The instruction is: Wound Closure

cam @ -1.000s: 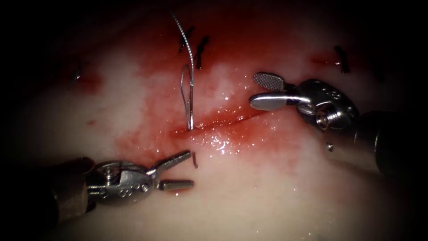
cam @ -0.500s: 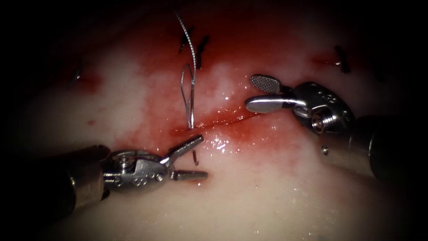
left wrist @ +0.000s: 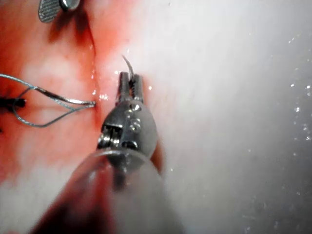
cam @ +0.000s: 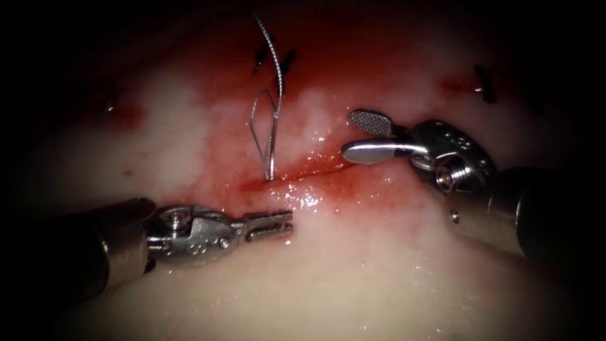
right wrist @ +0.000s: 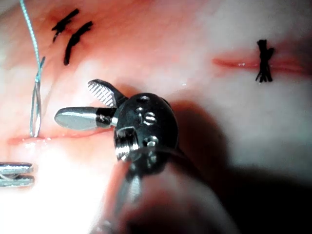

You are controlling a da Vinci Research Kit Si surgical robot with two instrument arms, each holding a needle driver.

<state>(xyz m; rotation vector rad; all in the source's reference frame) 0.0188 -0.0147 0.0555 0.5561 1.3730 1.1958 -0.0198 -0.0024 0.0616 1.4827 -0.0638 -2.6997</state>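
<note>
The cut [cam: 315, 169] runs across the red-stained tissue [cam: 353, 271]. A silvery thread [cam: 271, 107] comes down from above, forms a narrow loop and enters the tissue at the cut's left end. Just below that end, my left tool [cam: 290, 224] is shut on the needle's tip. A short curved piece of the needle [left wrist: 126, 62] sticks out past the left tool [left wrist: 130, 75]; the tail end of the needle still stands out of the tissue at the cut's left end. My right tool [cam: 348, 134] hovers open over the cut's right end and holds nothing. The right wrist view shows the right tool [right wrist: 73, 101] open beside the thread [right wrist: 35, 97].
Dark finished stitches sit above the cut [cam: 285, 63] and at the far right on a separate small cut [cam: 485, 83], also seen as the black knot [right wrist: 264, 59]. Red fluid pools along the cut. Pale bare tissue lies in front of both tools.
My left tool moved up and right to the small needle tip below the cut and shut on it. My right tool drifted slightly left and down, still open.
</note>
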